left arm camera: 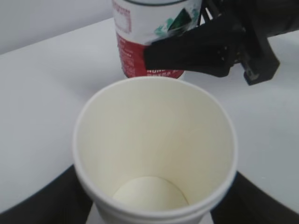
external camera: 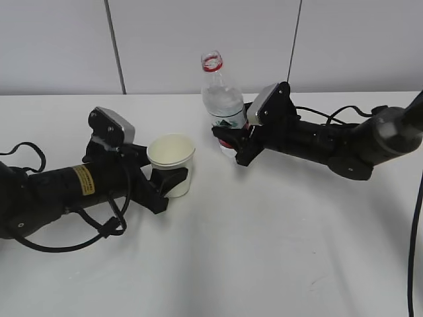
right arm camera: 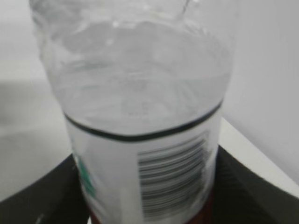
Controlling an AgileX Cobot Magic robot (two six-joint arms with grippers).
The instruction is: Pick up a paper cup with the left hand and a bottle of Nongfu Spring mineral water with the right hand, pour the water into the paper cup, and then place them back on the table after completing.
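The left claw [external camera: 165, 181] sits left of centre in the exterior view with its fingers closed around the lower wall of the paper cup [external camera: 172, 162]; the cup stands upright and its base seems to be on the white bench [external camera: 264, 251]. In the left wrist view the cup [left arm camera: 154, 149] fills the lower frame, empty, with black fingers at both bottom corners. It should be very light and easily crushed, so a gentle hold low on the wall, clear of the rim, seems right.

The right claw [external camera: 232, 142], just right of centre, is clamped on the labelled lower part of the water bottle [external camera: 221, 99], which leans a little to the left, apparently on the bench, near the cup but not touching it. The bottle has no cap, only a red ring at its neck, and holds water. Thin clear plastic will likely flex and be slippery; the banded label zone is the firmest place to hold.

The label is red, white and green; a barcode [right arm camera: 173, 177] shows in the right wrist view, but no lettering is legible. A yellow sticker [external camera: 83, 179] on the left arm carries text too small to read.
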